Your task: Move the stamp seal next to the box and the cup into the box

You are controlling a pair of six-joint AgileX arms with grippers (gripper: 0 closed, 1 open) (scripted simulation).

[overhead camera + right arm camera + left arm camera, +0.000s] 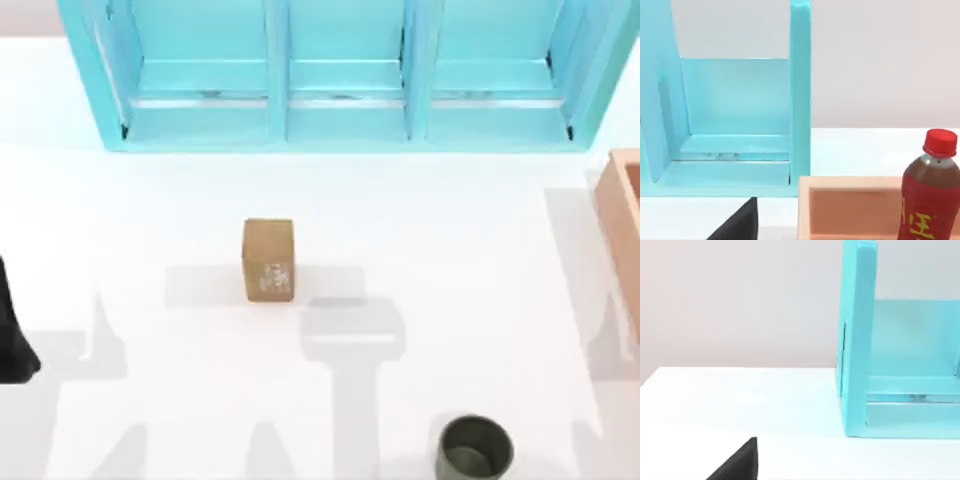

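Box (622, 215), peach, open-topped, sits at the table's (150, 200) right edge, partly cut off in the top view; in the right wrist view its hollow inside is visible, with a red-capped bottle (930, 195) in front of it. Turquoise shelf unit (340, 75) spans the far side of the table, three bays. Stamp seal (268, 260), tan block, pale markings on its near face, stands near table centre, well apart from the box. Cup (474, 447), dark olive, upright, hollow up, sits at the near edge, right of the stamp seal and apart from it. Left arm (12, 330) dark at the left edge, parked. Jaw state of either gripper: cannot tell.
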